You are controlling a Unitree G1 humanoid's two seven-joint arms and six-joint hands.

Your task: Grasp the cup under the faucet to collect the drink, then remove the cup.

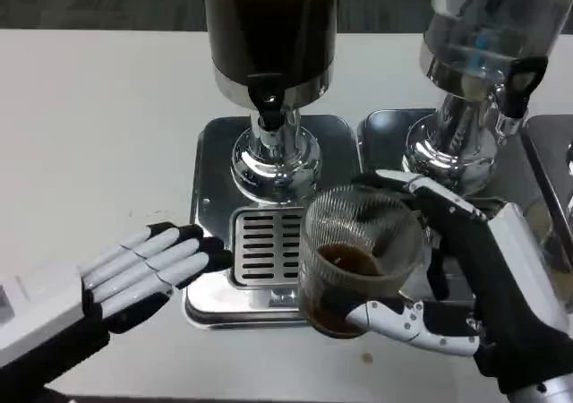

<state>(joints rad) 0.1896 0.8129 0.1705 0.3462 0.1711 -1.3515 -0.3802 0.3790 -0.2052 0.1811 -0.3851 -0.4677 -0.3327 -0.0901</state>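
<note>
Two drink dispensers stand on the white table [89, 134]: a dark one [269, 27] at center and a clear one [483, 36] to its right, each with one black faucet. The dark dispenser's faucet [268, 107] points down at a slotted drip grate [266, 246] set in a shiny metal tray [210, 161]. There is one cup [354, 255], clear and ribbed, with a little brown drink in the bottom. The right hand [448, 269] holds it, fingers wrapped around its sides, to the right of the grate and off to the side of the faucet. The left hand [148, 269] hovers above the table with fingers straight and close together, fingertips near the tray's left edge. Dark floor shows beyond the table. Both dispenser tops are cut off by the frame, and the right forearm hides the second tray's near part.
</note>
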